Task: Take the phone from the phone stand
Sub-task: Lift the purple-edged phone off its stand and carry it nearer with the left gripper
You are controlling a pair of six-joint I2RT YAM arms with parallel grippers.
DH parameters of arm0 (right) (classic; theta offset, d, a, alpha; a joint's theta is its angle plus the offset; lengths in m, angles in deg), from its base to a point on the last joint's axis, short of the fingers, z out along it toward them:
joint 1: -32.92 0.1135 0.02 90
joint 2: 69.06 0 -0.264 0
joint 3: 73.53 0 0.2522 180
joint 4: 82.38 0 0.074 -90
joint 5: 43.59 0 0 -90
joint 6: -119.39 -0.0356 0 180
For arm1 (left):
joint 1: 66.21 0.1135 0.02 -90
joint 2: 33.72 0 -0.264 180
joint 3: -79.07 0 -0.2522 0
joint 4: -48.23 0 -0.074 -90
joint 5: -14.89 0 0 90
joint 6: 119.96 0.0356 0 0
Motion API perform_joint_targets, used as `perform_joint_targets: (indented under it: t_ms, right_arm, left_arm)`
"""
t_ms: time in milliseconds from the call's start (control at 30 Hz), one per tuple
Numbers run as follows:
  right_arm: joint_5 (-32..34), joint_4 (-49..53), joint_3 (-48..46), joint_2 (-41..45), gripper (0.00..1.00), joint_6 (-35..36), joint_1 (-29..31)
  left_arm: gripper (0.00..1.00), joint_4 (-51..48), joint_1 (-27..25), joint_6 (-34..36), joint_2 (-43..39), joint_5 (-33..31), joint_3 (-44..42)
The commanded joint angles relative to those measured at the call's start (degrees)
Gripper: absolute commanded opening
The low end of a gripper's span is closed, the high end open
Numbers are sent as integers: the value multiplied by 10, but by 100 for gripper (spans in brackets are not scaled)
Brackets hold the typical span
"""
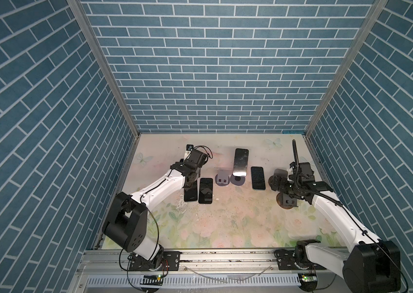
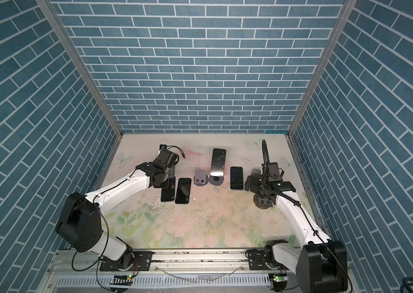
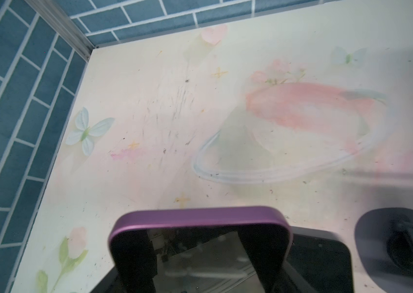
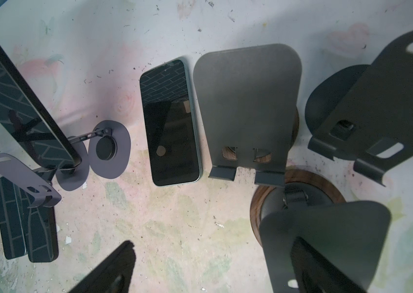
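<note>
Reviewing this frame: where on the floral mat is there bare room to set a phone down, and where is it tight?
Bare: the floral mat's front half, from the metal rail to the black phones, and the strip along the blue brick rear wall. Crowded: the middle row, from the purple-edged phone in the left gripper to the dark metal stands.

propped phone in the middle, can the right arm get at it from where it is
Probably yes. The right pincer is open and empty, and only a flat phone lies between it and the propped phone, low enough to pass over.
</note>
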Motion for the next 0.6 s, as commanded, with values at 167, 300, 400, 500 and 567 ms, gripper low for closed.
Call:
perform_joint_targets:
  t_ms: [167,300,400,500,567]
  right_arm:
    - [-14,15,29,24,99,-26,8]
    - [-14,16,36,30,99,-32,20]
    - [-11,17,43,31,99,-35,30]
    - [-5,19,50,33,99,-38,43]
    - [-1,19,56,33,99,-41,53]
  left_arm:
    - [66,-7,61,8,-26,44,-38]
    - [66,-7,85,12,-29,69,-52]
    - [66,-10,100,19,-30,80,-60]
    - [66,-11,115,26,-31,93,-67]
    - [66,-12,124,31,-29,99,-70]
